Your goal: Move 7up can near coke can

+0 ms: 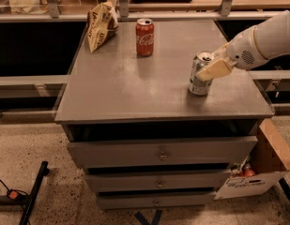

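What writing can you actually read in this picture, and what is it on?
"Coca-Cola": white script on the coke can.
7up can, with the gripper at it: label too blurred to read.
Snack bag, back left: print unreadable.
Cardboard box on the floor: print unreadable.

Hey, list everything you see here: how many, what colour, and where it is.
7up can: one, silver-green, right side of the tabletop.
coke can: one, red, upright at back centre of the tabletop.
snack bag: one, tan, back left corner of the tabletop.
cabinet: one, grey, centre of view.
drawers: three, grey, stacked under the top.
cardboard box: one, brown and white, on the floor at lower right.
arm: one, white, reaching in from the right.
gripper: one, cream, at the 7up can's upper part.
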### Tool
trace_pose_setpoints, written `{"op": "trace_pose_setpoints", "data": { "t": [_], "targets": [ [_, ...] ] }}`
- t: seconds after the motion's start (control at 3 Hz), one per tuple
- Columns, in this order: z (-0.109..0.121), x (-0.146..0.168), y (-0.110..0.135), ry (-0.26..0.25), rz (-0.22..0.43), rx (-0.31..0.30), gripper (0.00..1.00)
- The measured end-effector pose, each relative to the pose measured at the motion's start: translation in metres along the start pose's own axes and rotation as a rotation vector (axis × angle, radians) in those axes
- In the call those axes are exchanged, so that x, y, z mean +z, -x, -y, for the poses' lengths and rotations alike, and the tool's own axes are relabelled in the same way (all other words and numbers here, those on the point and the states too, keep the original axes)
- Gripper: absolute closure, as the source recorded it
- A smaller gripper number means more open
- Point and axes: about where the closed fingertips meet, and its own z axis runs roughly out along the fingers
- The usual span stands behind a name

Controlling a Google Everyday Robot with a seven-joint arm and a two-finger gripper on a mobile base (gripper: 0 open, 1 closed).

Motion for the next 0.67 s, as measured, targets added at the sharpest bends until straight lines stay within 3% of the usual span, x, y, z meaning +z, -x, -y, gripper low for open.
{"op": "trace_pose_setpoints", "data": {
  "t": [0.33, 0.67],
  "targets": [
    [-0.002, 0.004, 0.010, 0.010, 0.030, -0.008, 1.00],
    [-0.003, 0.014, 0.040, 0.028, 0.047, -0.059, 1.00]
  ]
}}
